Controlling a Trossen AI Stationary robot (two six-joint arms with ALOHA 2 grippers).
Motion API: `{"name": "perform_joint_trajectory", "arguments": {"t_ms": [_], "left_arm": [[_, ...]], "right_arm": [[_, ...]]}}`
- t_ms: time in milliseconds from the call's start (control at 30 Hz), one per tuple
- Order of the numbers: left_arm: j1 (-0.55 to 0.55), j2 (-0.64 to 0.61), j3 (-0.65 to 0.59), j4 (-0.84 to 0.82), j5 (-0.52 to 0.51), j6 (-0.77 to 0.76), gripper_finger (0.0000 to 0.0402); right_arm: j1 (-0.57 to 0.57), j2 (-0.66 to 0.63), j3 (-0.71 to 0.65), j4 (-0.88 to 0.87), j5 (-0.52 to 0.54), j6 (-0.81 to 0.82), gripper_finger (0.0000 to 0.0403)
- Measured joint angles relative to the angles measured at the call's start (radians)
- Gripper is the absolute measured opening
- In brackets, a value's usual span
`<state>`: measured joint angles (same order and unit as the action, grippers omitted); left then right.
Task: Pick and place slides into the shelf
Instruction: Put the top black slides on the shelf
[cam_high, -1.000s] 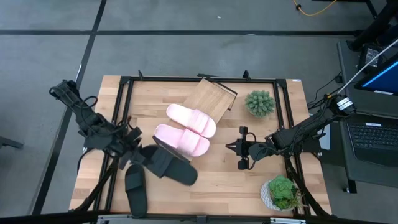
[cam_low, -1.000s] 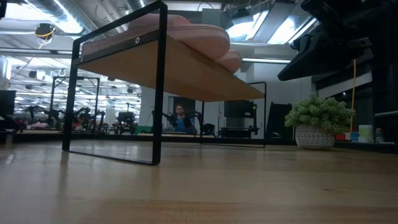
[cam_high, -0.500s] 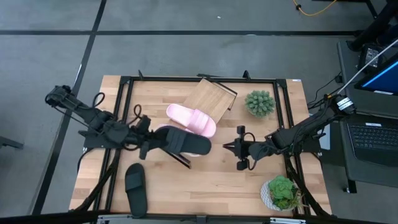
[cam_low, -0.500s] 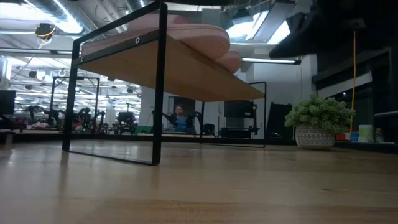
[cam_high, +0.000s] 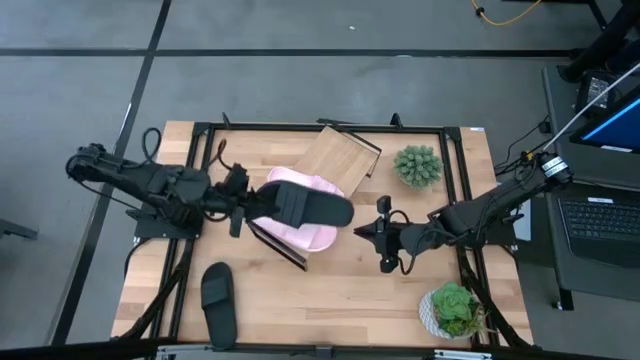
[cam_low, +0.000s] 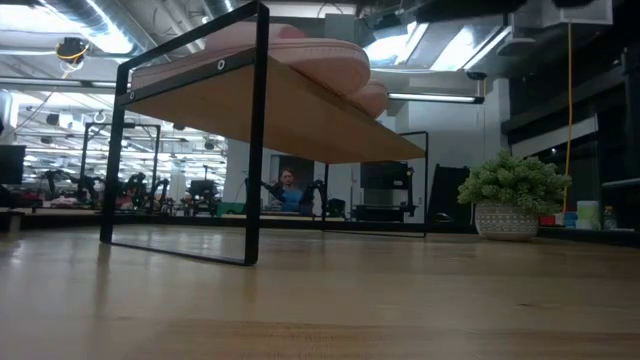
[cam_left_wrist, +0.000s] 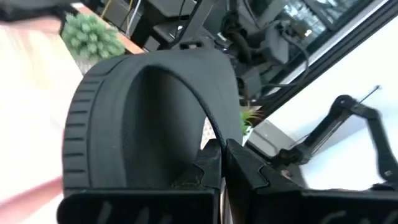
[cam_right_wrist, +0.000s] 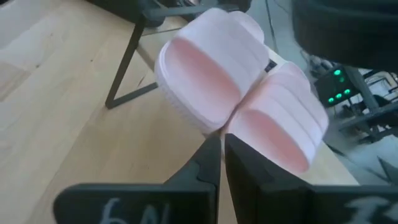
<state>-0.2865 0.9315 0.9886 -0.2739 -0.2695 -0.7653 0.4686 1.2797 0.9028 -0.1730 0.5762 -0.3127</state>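
Note:
My left gripper (cam_high: 254, 205) (cam_left_wrist: 222, 163) is shut on a black slide (cam_high: 308, 207) (cam_left_wrist: 140, 118), carried in the air over the shelf. Two pale pink slides (cam_high: 305, 186) (cam_right_wrist: 249, 93) lie on the shelf's slanted wood board (cam_high: 341, 158) (cam_low: 290, 110), partly hidden under the black one. The second black slide (cam_high: 218, 300) lies flat on the table near its near-left corner. My right gripper (cam_high: 366, 234) (cam_right_wrist: 222, 149) is shut and hovers right of the shelf, pointing at the pink slides. My left gripper pinches the black slide at its end toward the table's left (cam_high: 268, 205), beside the foot of the wide strap (cam_left_wrist: 214, 140). The fingers come level from the table's left, along the slide. The slide is lifted clear and reaches out to the right over the pink slides.
A potted plant (cam_high: 417, 165) (cam_low: 515, 200) stands right of the shelf at the far side, another plant (cam_high: 455, 308) at the near-right corner. Black frame rails (cam_high: 458, 190) run along the table's edges. Bare wood (cam_high: 340, 290) lies near of the shelf.
My left gripper has carried the black slide up off the table, toward the right and far edge, until it hangs over the pink slides on the shelf. It has stayed shut on it. My right gripper has edged slightly toward the left.

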Motion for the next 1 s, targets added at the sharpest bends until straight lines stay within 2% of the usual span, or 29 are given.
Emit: {"name": "perform_joint_trajectory", "arguments": {"t_ms": [100, 233, 400, 600, 833, 1000], "left_arm": [[0.045, 0.018, 0.07, -0.095, 0.009, 0.03, 0.0], [0.136, 0.065, 0.145, -0.218, 0.045, 0.041, 0.0], [0.301, 0.154, 0.196, -0.23, 0.283, 0.105, 0.0], [0.495, 0.265, 0.307, -0.23, 0.48, 0.21, 0.0], [0.626, 0.363, 0.415, -0.265, 0.68, 0.287, 0.0], [0.694, 0.416, 0.469, -0.322, 0.734, 0.338, 0.0]], "right_arm": [[0.0, 0.0, 0.061, -0.102, 0.005, 0.041, 0.0026], [0.0, 0.0, 0.127, -0.232, 0.066, 0.072, 0.0024], [-0.003, -0.008, 0.167, -0.335, 0.104, 0.102, 0.0005], [-0.002, -0.066, 0.167, -0.379, 0.104, 0.179, 0.0006], [0.0, -0.151, 0.081, -0.382, 0.104, 0.26, 0.0005], [0.005, -0.205, -0.039, -0.277, 0.104, 0.307, 0.0006]]}}
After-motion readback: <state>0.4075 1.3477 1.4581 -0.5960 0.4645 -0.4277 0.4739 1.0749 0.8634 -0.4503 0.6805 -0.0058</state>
